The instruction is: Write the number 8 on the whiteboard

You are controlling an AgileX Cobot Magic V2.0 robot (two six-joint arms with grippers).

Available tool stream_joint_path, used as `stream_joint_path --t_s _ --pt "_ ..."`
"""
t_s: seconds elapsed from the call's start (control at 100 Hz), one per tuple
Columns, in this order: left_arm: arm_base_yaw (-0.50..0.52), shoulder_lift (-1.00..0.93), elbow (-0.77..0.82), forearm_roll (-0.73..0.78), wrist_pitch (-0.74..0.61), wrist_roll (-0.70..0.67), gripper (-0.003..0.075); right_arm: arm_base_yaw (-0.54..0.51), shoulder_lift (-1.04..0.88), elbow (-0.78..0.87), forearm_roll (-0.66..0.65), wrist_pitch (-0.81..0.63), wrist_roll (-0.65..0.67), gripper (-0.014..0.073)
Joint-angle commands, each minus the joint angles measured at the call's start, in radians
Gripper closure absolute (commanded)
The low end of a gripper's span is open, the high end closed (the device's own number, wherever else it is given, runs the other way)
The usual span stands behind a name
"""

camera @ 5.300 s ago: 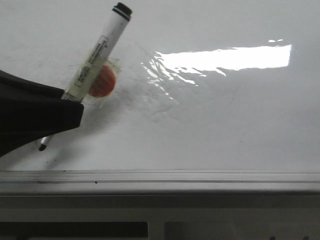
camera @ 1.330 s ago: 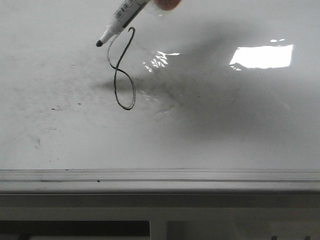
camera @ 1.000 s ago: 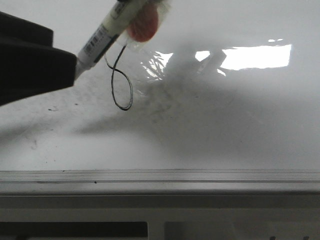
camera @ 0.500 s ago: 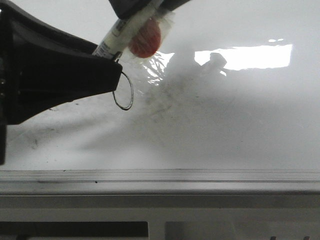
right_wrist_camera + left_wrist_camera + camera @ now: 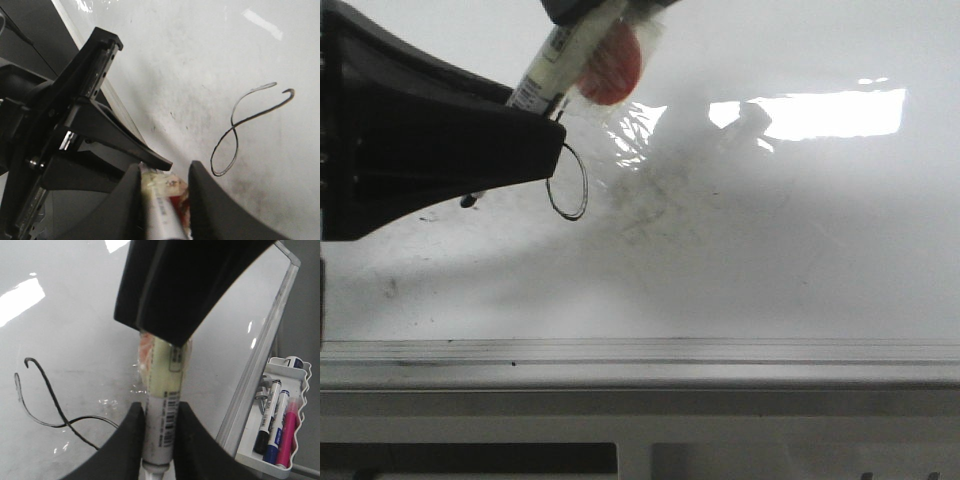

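Our left gripper [image 5: 159, 440] and right gripper [image 5: 165, 192] both squeeze the marker [image 5: 163, 405] in their jaws. The number 8 [image 5: 240, 132] sits on the whiteboard [image 5: 770, 260], near the jaws.

Left claw [image 5: 535, 125] gripping marker [image 5: 552, 70] over whiteboard [image 5: 770, 240].
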Motion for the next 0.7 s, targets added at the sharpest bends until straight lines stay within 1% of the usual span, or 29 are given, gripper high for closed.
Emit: stream_joint_path --t_s 0.0,0.05,0.06,0.1,0.13,0.25,0.37,0.49,0.69 --pt "-0.002 -0.013 -0.035 -0.057 -0.074 -0.053 0.0741 0.0 -0.018 -0.029 0.02 -0.03 0.0 0.0333" --pt "-0.002 -0.018 -0.035 -0.081 -0.037 -0.09 0.0741 0.0 -0.018 -0.029 0.02 -0.048 0.0 0.0217" --pt "-0.002 -0.021 -0.035 -0.081 -0.037 -0.095 0.0741 0.0 -0.018 -0.029 0.02 -0.051 0.0 0.0217" --pt "-0.002 -0.026 -0.035 -0.124 0.002 -0.116 0.0741 0.0 -0.018 -0.029 0.02 -0.065 0.0 0.0172" --pt "-0.002 -0.036 -0.035 -0.167 0.025 -0.131 0.0741 0.0 -0.018 -0.029 0.02 -0.072 0.0 0.0172" --pt "-0.002 -0.066 -0.035 -0.457 0.086 -0.133 0.0741 0.0 -0.018 -0.029 0.02 -0.081 0.0 0.0215" --pt "-0.002 -0.081 -0.035 -0.646 0.14 -0.129 0.0741 0.0 -0.018 -0.029 0.02 -0.078 0.0 0.023" --pt "-0.002 -0.074 -0.035 -0.733 0.17 -0.129 0.0741 0.0 -0.018 -0.029 0.02 -0.076 0.0 0.023" --pt "0.003 -0.071 -0.035 -0.768 0.186 -0.117 0.0741 0.0 -0.018 -0.029 0.02 -0.07 0.0 0.023"
